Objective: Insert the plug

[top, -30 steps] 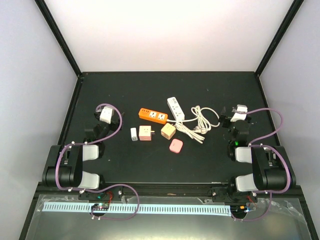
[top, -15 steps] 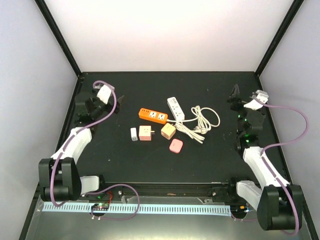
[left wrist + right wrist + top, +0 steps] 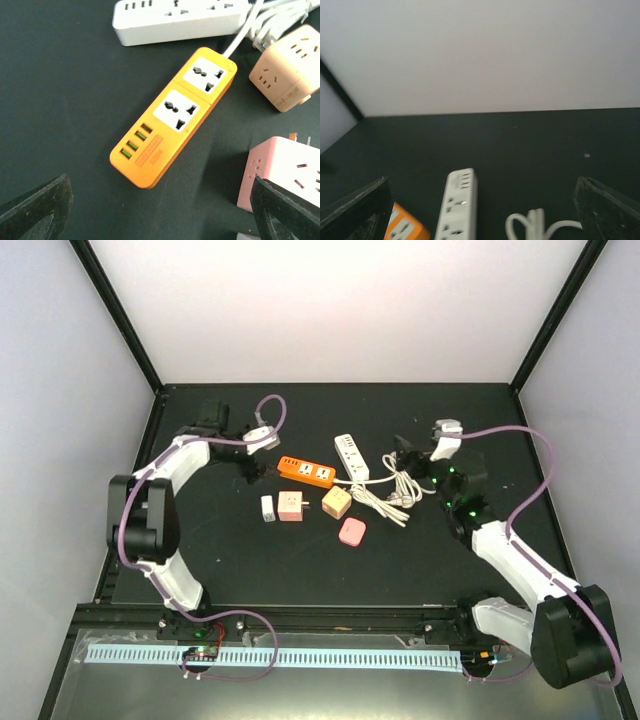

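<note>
An orange power strip (image 3: 305,471) lies mid-table, and in the left wrist view the orange power strip (image 3: 175,115) shows two sockets facing up. Beside it is a white power strip (image 3: 351,456) whose white cable (image 3: 395,480) is coiled to the right. The cable's plug (image 3: 399,502) rests at the coil's near edge. My left gripper (image 3: 253,462) hovers open just left of the orange strip, nothing between its fingers (image 3: 35,210). Above the coil's far side my right gripper (image 3: 406,452) stands open, and its view catches the white strip (image 3: 457,205).
A tan cube adapter (image 3: 336,502), a pink cube adapter (image 3: 291,505), a small white adapter (image 3: 267,509) and a pink rounded adapter (image 3: 352,531) sit in front of the strips. Black frame posts and pale walls bound the dark table (image 3: 200,560).
Both arms have swung inward from the table's outer sides. The left gripper moved right to the orange strip; the right gripper moved left and down over the cable coil. Both jaws stayed open.
</note>
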`<state>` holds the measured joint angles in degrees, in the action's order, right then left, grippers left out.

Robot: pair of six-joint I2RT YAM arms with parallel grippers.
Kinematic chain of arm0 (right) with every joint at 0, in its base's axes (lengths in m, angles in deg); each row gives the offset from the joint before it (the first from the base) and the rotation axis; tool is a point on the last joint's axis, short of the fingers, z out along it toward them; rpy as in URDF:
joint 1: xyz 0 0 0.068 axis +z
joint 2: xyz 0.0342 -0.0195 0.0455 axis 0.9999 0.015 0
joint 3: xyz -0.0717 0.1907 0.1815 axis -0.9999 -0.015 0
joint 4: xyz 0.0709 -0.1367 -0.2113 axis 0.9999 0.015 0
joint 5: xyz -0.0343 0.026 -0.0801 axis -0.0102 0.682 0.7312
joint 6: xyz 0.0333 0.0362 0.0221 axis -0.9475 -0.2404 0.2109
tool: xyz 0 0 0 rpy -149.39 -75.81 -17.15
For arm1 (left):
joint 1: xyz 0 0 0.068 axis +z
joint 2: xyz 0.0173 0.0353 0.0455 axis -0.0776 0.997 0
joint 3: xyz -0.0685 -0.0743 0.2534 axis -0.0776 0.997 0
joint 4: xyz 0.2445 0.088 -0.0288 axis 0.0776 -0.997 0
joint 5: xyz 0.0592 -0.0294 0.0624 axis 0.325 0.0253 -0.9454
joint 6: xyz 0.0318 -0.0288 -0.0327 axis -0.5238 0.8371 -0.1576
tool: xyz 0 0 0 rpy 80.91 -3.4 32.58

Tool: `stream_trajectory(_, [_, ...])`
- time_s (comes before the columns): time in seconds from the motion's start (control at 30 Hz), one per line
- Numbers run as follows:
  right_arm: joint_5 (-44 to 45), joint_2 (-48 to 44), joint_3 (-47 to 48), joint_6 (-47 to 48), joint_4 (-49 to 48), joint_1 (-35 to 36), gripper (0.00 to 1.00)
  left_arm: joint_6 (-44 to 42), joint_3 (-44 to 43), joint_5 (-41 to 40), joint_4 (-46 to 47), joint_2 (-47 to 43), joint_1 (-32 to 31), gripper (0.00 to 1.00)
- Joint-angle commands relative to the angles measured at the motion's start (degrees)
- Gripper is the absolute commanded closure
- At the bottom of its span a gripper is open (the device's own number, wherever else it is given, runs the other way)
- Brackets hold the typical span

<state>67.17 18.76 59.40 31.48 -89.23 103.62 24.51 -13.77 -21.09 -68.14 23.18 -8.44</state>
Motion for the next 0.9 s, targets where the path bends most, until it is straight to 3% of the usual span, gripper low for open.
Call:
stream_trajectory(0.0, [8.47, 0.88, 4.25, 5.18, 8.73, 8.04, 0.02, -10.26, -7.89, -2.54, -10.17, 5.90, -3.80, 0.01])
stream_trajectory(0.47, [10.59, -1.88, 2.89, 3.44, 11.71, 15.38, 0.08, -14.38, -25.38, -17.50, -17.33, 23.49, -13.20, 0.01])
stream_trajectory(0.63, [9.79, -4.12, 1.13, 2.32, 11.13, 15.58, 0.11, -16.80, -26.50, -17.11, -19.06, 24.63, -13.95, 0.03])
stream_trajectory(0.87, [9.73, -6.21, 0.63, 0.84, 11.72, 15.58, 0.14, -19.17, -25.50, -21.91, -21.50, 25.31, -17.65, 0.14])
